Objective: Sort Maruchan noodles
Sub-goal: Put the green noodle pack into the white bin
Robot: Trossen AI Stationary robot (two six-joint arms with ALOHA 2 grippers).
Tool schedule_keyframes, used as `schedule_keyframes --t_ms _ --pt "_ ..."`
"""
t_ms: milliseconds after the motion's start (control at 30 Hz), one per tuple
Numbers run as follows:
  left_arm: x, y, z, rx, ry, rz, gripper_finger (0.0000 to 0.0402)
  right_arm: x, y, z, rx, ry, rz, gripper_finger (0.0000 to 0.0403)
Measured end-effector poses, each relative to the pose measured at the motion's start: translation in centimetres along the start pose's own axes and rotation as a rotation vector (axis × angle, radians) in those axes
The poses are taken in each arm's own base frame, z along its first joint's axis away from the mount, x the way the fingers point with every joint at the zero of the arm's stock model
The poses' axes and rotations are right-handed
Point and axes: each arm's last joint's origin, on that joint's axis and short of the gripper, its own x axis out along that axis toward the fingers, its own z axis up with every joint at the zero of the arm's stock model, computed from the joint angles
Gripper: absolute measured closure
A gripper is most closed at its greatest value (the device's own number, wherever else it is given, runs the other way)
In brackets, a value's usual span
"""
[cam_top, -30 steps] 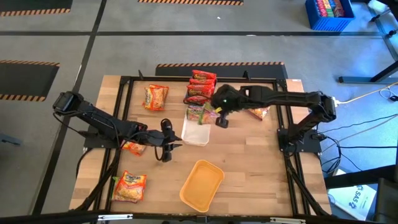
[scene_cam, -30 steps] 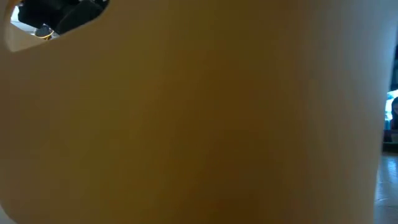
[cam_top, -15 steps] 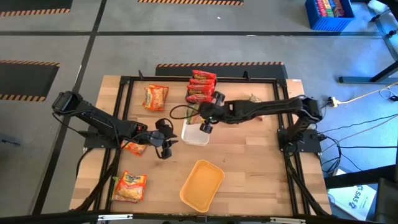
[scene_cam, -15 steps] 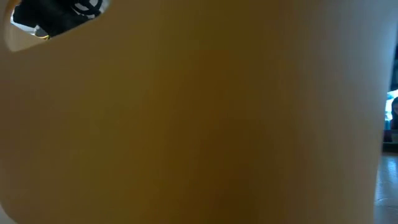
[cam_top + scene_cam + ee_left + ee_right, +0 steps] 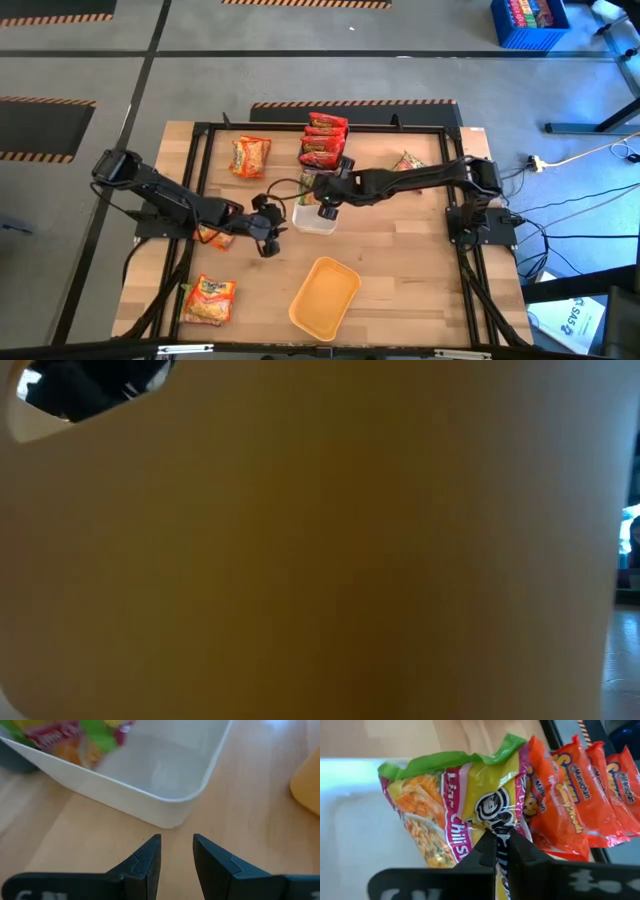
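My right gripper point(image 5: 325, 197) reaches in from the right, above the far part of the white tray point(image 5: 318, 224), and is shut on a green-and-red noodle packet point(image 5: 455, 810). That packet also shows above the tray point(image 5: 165, 780) in the left wrist view, as the blurred packet point(image 5: 75, 740). My left gripper point(image 5: 266, 226) stands open just left of the tray, its fingers point(image 5: 150, 860) low over the wood and aimed at the tray's corner. Red packets point(image 5: 324, 140) lie stacked by the far edge. My right gripper pinches the green-and-red packet between its two fingers at one end, by the printed seam point(image 5: 495, 826). The fingers come from above. The packet is lifted clear and hangs beyond them over the white tray point(image 5: 350, 825), with its green end farthest from the fingers.
Orange packets lie at the far left point(image 5: 250, 155), the near left point(image 5: 209, 300) and under my left arm point(image 5: 212, 237); another packet point(image 5: 408, 162) sits far right. An orange-yellow tray point(image 5: 323, 294) rests near the table's near edge and fills the low view point(image 5: 320, 560).
My right gripper has carried the green-and-red packet from the table's middle toward its left and near edge, ending over the white tray, and the arm has stretched out lower. It has stayed shut on the packet.
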Motion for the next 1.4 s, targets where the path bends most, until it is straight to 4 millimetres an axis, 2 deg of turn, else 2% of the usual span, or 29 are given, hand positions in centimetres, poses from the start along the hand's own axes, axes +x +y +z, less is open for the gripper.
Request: schedule_keyframes --t_ms 133,400,700,867,1000,1400 --pt "1.1 -0.2 -0.5 0.009 0.02 0.02 0.0295 0.6 0.3 -0.1 -0.022 0.007 -0.029 0.0395" --pt "2.5 -1.3 0.3 0.032 -0.105 -0.048 0.0295 0.6 0.3 0.0 -0.041 -0.007 -0.017 0.0392" --pt "2.7 -1.7 0.5 0.076 -0.132 -0.1 0.0295 0.6 0.3 -0.1 -0.109 0.003 -0.004 0.0391" --pt "2.7 -1.7 0.5 0.072 -0.13 -0.1 0.0295 -0.5 1.5 -0.1 -0.231 -0.001 -0.123 0.0391" --pt "2.7 -1.7 0.5 0.072 -0.131 -0.1 0.0295 -1.4 2.0 0.4 -0.25 -0.027 -0.108 0.0398" --pt "2.7 -1.7 0.5 0.084 -0.136 -0.094 0.0295 2.0 3.7 -0.6 -0.269 0.033 -0.089 0.0395"
